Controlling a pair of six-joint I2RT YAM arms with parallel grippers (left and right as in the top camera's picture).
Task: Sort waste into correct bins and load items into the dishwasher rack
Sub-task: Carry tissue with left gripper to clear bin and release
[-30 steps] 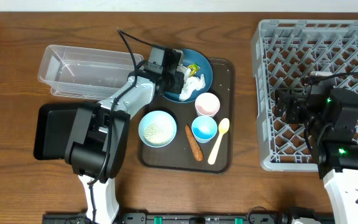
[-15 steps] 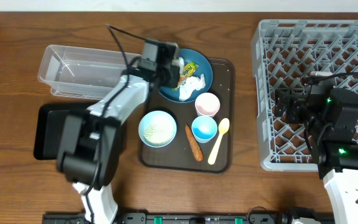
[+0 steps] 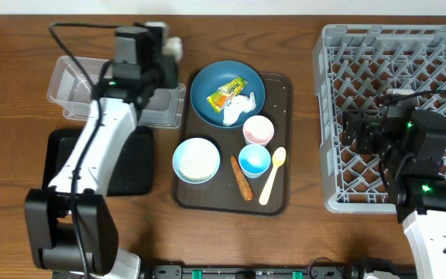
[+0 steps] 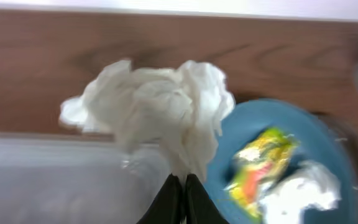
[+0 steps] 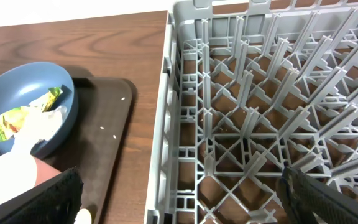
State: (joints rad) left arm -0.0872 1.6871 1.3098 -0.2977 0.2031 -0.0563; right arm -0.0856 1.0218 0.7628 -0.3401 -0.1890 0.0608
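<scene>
My left gripper (image 3: 166, 49) (image 4: 180, 181) is shut on a crumpled white tissue (image 4: 160, 106) and holds it over the right end of the clear tub (image 3: 84, 85). The dark blue plate (image 3: 207, 97) on the brown tray carries a yellow-green wrapper (image 3: 228, 91) and another white tissue (image 3: 243, 105). Also on the tray are the pale blue bowl (image 3: 196, 160) with rice, a pink cup (image 3: 258, 129), a blue cup (image 3: 254, 160), a yellow spoon (image 3: 272, 175) and a carrot piece (image 3: 241, 177). My right gripper (image 3: 360, 132) (image 5: 179, 193) is open and empty over the left part of the grey rack (image 3: 397, 46).
The black tray (image 3: 60, 159) lies in front of the clear tub, partly under my left arm. The brown serving tray (image 3: 281, 93) sits between the bins and the rack. The rack's left wall (image 5: 166, 112) stands close to the tray's right edge.
My left gripper lifted a white tissue off the blue plate and carried it left and back, to above the clear tub's right end. The right arm has not moved.
</scene>
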